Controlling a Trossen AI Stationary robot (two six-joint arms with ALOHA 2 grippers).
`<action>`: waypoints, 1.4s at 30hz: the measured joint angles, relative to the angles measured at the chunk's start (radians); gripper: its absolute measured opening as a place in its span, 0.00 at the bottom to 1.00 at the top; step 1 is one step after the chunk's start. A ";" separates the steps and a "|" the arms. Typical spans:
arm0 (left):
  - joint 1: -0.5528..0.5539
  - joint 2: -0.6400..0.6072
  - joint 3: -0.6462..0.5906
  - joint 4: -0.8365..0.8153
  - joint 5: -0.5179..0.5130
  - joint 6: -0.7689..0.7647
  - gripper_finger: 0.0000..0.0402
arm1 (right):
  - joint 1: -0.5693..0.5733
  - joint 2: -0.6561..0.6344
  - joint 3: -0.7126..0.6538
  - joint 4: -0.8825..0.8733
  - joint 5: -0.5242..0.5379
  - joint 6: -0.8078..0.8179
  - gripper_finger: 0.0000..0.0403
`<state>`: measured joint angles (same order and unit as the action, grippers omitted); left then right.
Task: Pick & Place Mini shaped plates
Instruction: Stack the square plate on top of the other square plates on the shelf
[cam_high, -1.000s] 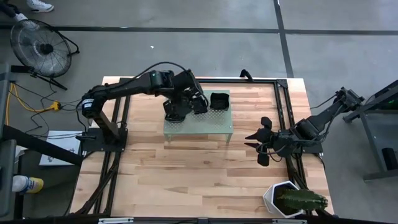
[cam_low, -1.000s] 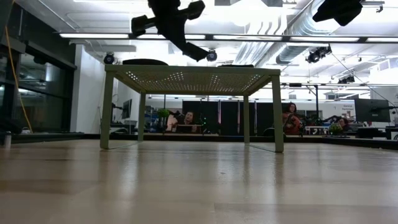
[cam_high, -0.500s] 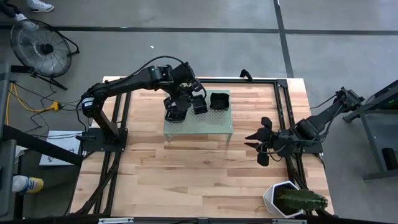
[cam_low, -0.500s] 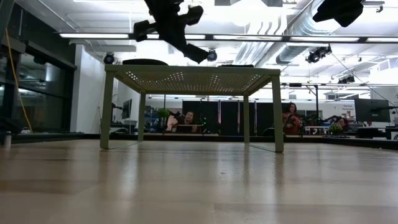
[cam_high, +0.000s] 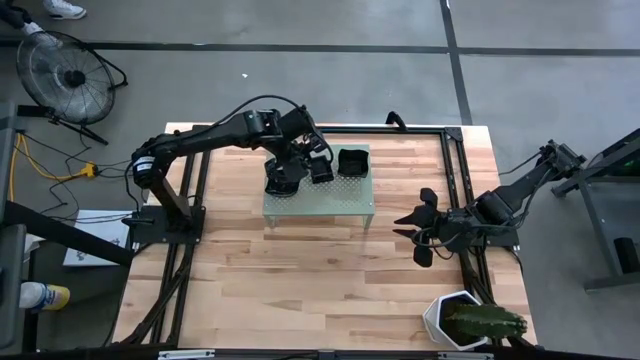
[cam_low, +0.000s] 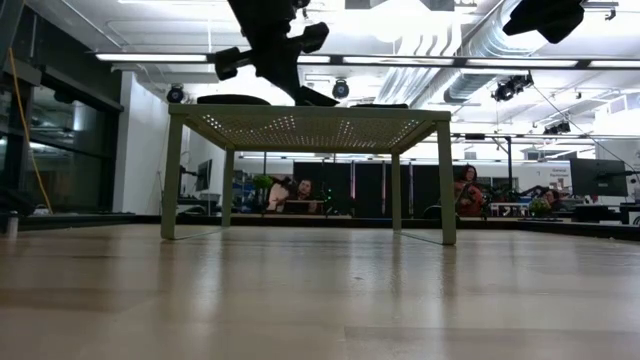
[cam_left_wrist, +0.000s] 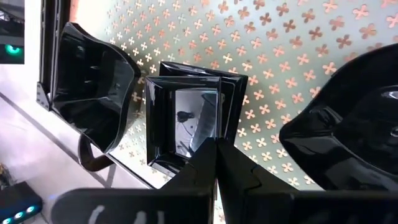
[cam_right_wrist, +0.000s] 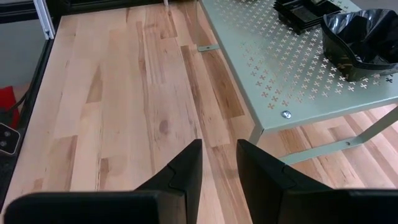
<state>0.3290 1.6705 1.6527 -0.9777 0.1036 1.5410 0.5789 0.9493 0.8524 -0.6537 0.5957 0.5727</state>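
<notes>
Three glossy black mini shaped plates lie on a small pale green perforated table (cam_high: 340, 200). In the left wrist view they are a wavy-edged plate (cam_left_wrist: 93, 87), a square plate (cam_left_wrist: 183, 118) and a large rounded plate (cam_left_wrist: 348, 124). My left gripper (cam_left_wrist: 216, 144) is low over this table (cam_low: 300, 118), slanting down, and shut on the square plate. The wavy-edged plate (cam_high: 352, 162) sits near the table's far right corner. My right gripper (cam_high: 415, 228) waits open to the right of the green table, above the wooden top. My left gripper pinches the square plate by its side wall (cam_left_wrist: 219, 127), with one finger (cam_left_wrist: 202, 158) over the inside and the other outside. The fingers slant down from above. The plate seems to lie flat on the green table, near its edge.
A white hexagonal pot with a cactus (cam_high: 462, 320) stands at the wooden table's near right corner. The green table stands on thin legs (cam_low: 445, 180) with free room beneath it. Bare wood (cam_right_wrist: 124, 93) lies in front of my right gripper. People sit in the room far behind.
My left gripper has come down a little toward the green table top, its fingertips now almost at the top's level, and has shifted slightly toward the far edge. The plates on the green table have stayed in place.
</notes>
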 joint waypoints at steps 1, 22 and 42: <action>0.000 0.000 0.000 0.000 0.000 0.000 0.00 | 0.000 0.000 0.000 0.000 0.000 0.000 0.23; -0.001 0.015 -0.002 0.024 0.017 0.007 0.00 | 0.000 0.000 0.000 0.000 0.000 0.000 0.23; -0.002 0.055 -0.001 0.017 -0.027 -0.003 0.00 | 0.000 0.000 0.000 0.000 0.000 -0.003 0.23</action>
<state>0.3275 1.7260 1.6520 -0.9610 0.0764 1.5381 0.5789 0.9493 0.8524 -0.6540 0.5953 0.5701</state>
